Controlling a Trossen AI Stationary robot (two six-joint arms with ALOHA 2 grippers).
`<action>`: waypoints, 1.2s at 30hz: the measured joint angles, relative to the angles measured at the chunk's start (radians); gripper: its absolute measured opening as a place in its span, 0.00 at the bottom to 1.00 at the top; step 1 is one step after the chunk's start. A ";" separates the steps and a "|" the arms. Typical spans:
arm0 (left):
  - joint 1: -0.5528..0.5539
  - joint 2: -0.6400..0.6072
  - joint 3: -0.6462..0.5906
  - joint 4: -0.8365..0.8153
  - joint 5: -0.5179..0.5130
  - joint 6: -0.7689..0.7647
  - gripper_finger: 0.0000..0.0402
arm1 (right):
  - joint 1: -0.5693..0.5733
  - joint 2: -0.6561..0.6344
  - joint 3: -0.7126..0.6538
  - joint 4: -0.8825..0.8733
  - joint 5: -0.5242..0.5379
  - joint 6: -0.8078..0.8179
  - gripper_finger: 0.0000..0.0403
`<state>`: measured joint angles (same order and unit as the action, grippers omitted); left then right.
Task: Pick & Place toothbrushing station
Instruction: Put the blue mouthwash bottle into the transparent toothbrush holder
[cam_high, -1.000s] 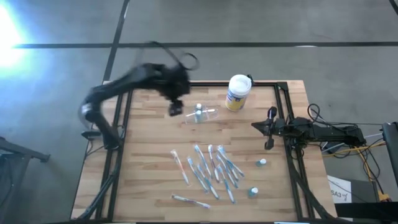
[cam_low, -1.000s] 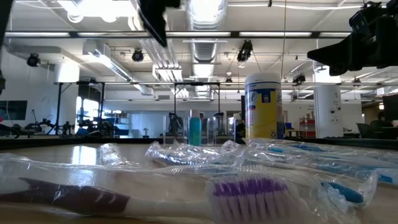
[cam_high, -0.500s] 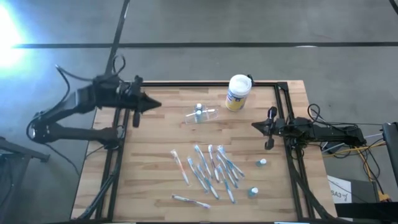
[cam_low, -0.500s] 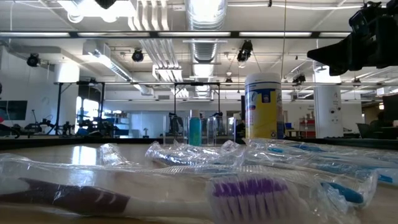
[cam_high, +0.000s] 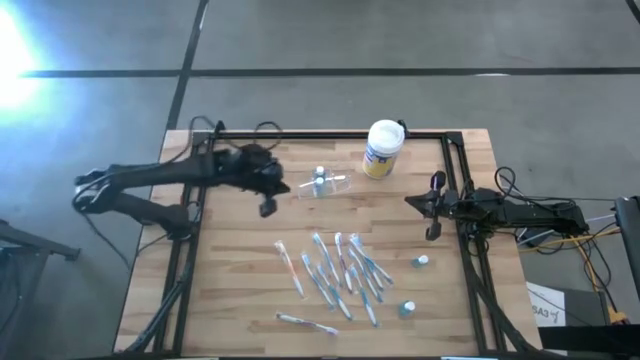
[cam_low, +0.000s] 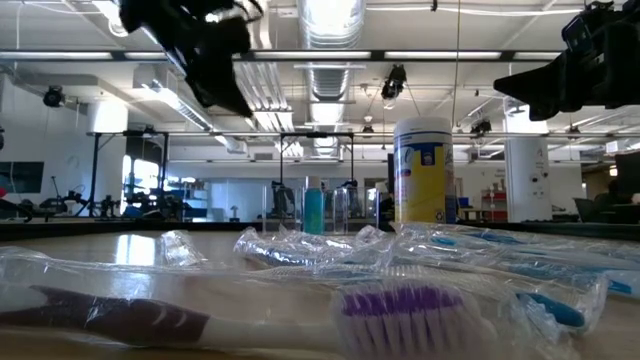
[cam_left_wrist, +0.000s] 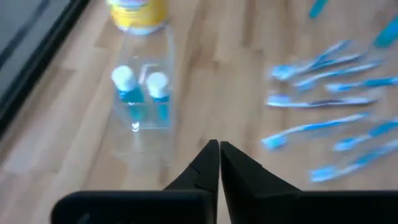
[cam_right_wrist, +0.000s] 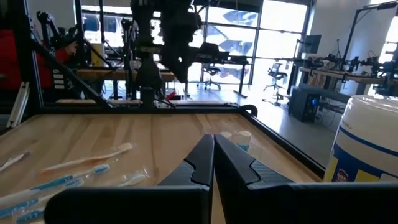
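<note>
The left gripper (cam_high: 268, 200) hangs over the table (cam_high: 230, 290) just left of the clear holder (cam_high: 322, 184), fingers together, holding nothing. The holder stands just left of the white-lidded canister (cam_high: 382, 148). Right of the canister, the right gripper (cam_high: 412, 201) waits, fingers together.
</note>
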<state>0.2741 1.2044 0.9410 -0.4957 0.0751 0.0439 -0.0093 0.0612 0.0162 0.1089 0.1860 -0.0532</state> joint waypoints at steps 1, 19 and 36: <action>-0.003 0.048 0.030 -0.039 -0.025 0.021 0.08 | 0.000 0.000 0.000 0.000 0.000 -0.001 0.02; -0.010 0.664 0.641 -0.480 -0.231 0.210 0.42 | 0.000 0.002 0.000 -0.002 0.000 -0.003 0.02; -0.001 0.712 0.623 -0.501 -0.194 0.145 0.42 | 0.000 0.002 0.000 -0.004 0.000 -0.002 0.02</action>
<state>0.2734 1.9167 1.5641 -0.9968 -0.1188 0.1890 -0.0093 0.0627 0.0162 0.1047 0.1856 -0.0551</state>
